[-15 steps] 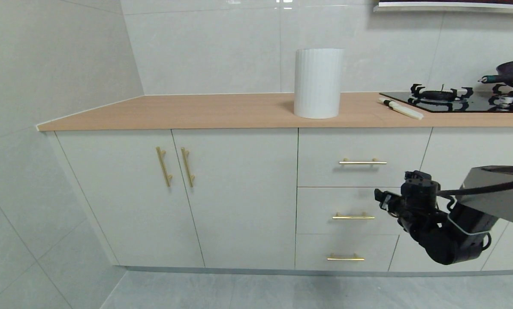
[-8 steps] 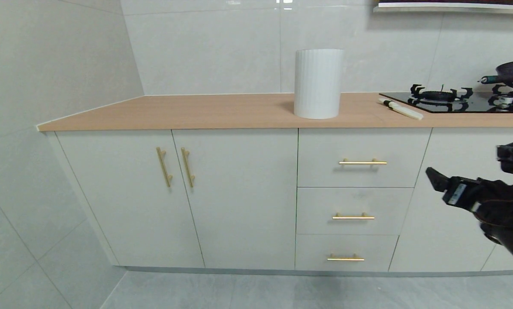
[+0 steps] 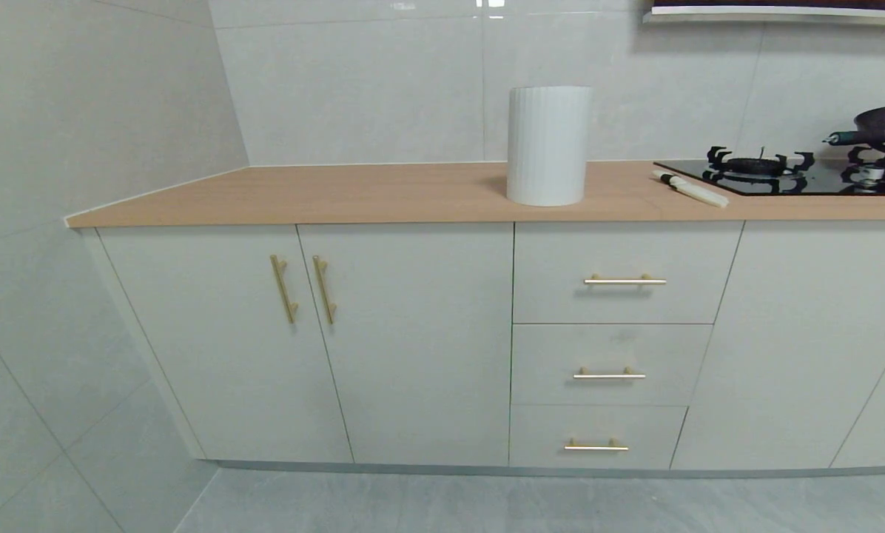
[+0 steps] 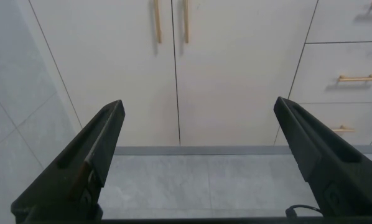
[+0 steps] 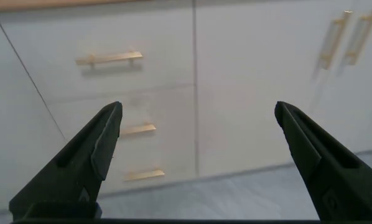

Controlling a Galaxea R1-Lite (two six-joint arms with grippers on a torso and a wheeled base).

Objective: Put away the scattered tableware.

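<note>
Wood countertop point(image 3: 383, 194) against tiled wall point(image 3: 354, 81): white canister point(image 3: 547, 144), pale utensil point(image 3: 690, 188). Left tool point(image 4: 198, 104), right tool point(image 5: 198, 106) spread apart.

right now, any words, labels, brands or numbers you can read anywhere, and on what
No text can be read in any view.
The white ribbed container is plain, with no print.
The drawer fronts and the stove show no labels.
The pale utensil on the counter is too small to tell whether it bears any mark.

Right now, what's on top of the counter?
A white ribbed holder stands upright; a pale utensil lies beside the hob. The holder's inside is hidden.
</note>
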